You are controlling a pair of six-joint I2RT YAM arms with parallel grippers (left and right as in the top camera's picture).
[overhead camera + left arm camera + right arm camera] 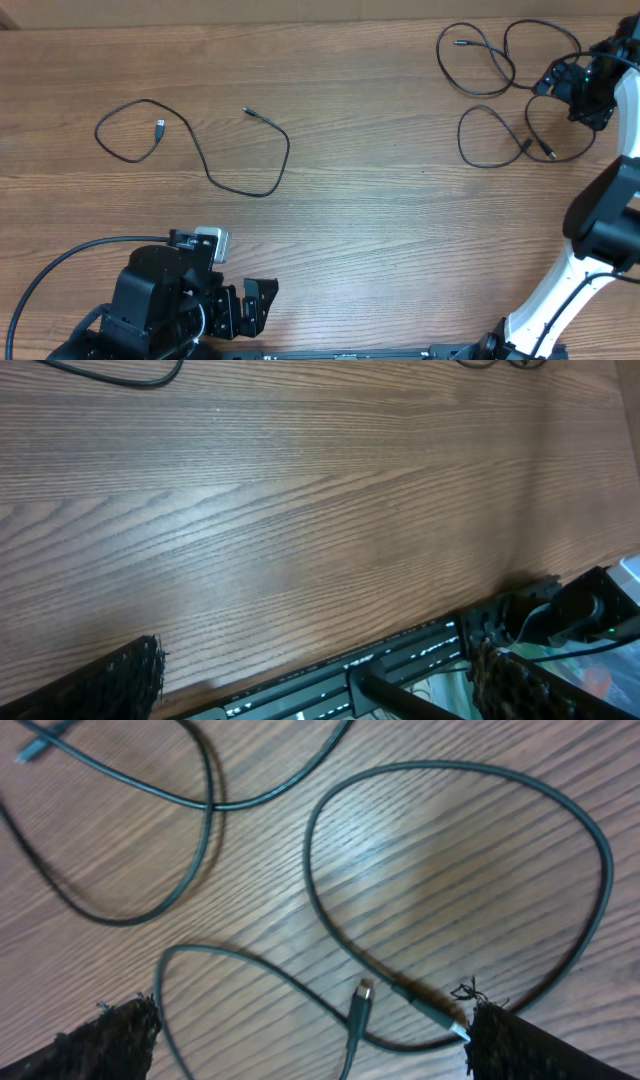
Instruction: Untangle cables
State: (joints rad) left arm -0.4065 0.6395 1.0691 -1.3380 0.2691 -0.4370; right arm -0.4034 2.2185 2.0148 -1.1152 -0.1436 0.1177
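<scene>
One black cable (pixel 205 160) lies alone at the left of the table, spread in an open loop with both plug ends free. At the far right two more black cables (pixel 490 62) lie in overlapping loops (pixel 497 140). My right gripper (pixel 565 95) hovers over them, open. In the right wrist view its fingers (pixel 110 1040) straddle crossing cable strands (pixel 330 935), and two plug ends (pixel 362 995) lie between them; one silvery tip (pixel 455 1025) sits right against the right finger. My left gripper (pixel 258 305) hovers open at the front edge, away from all cables, with nothing in it (pixel 310 690).
Wood-grain table (pixel 380 220). A thick black wire (pixel 60 262) runs from the left arm base. The white right arm (pixel 560 290) rises from the front right corner. A metal rail (pixel 400 660) lines the table's front edge.
</scene>
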